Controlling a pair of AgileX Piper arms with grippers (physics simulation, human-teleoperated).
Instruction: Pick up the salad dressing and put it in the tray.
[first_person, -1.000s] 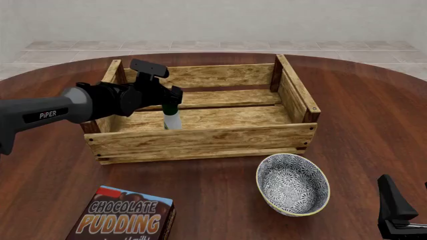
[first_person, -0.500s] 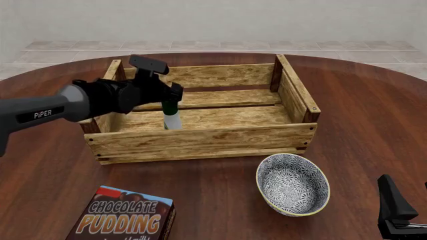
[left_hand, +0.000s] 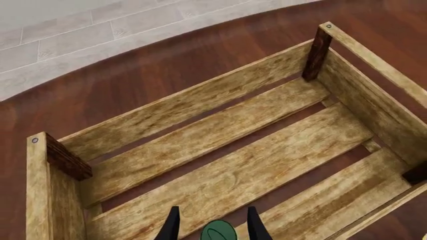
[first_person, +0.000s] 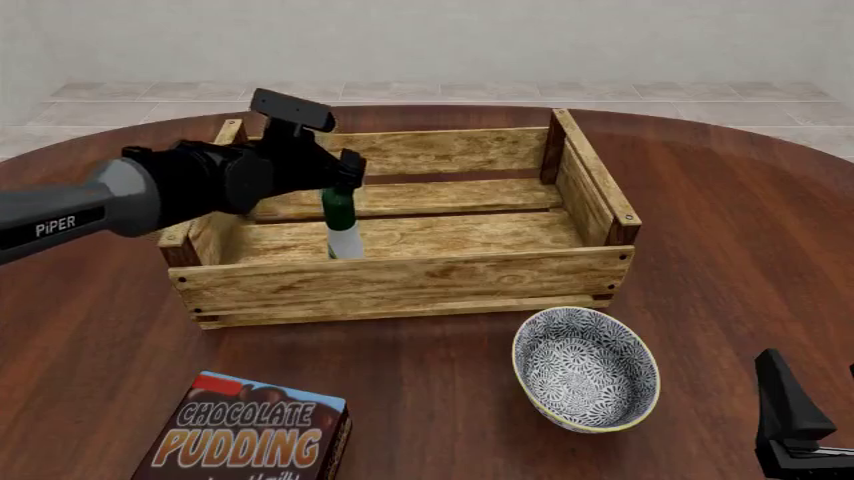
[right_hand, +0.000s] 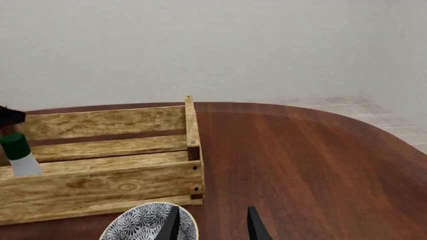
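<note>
Left wrist view: the left gripper (left_hand: 212, 225) shows only as two dark fingertips at the bottom edge of the frame, spread apart with the green cap of the salad dressing (left_hand: 217, 232) between them. There looks to be a sliver of gap on each side of the cap, so the fingers read as released, though the frame cuts off too low to be sure. The rest of the bottle is hidden below the edge. The slatted floor of the tray (left_hand: 220, 165) fills the middle of the frame, its far wall running from lower left to upper right.

Front view: the salad dressing (first_person: 343, 228) stands upright inside the tray (first_person: 400, 282), in the left half just behind the near wall, its long axis vertical. The left gripper (first_person: 339, 184) sits at the top of the cap, so the bottle lies straight below the fingers; a clean withdrawal should go straight up along that axis. The arm's bulk hides the fingertips here, so contact cannot be told. The left arm is far nearer; the right gripper (first_person: 787, 420) is only a dark finger cut off at the lower right corner.

Right wrist view: the right gripper (right_hand: 212, 224) shows two parted fingertips at the bottom edge, holding nothing, to the right of the bowl (right_hand: 150, 222). The bottle stands at the left edge
</note>
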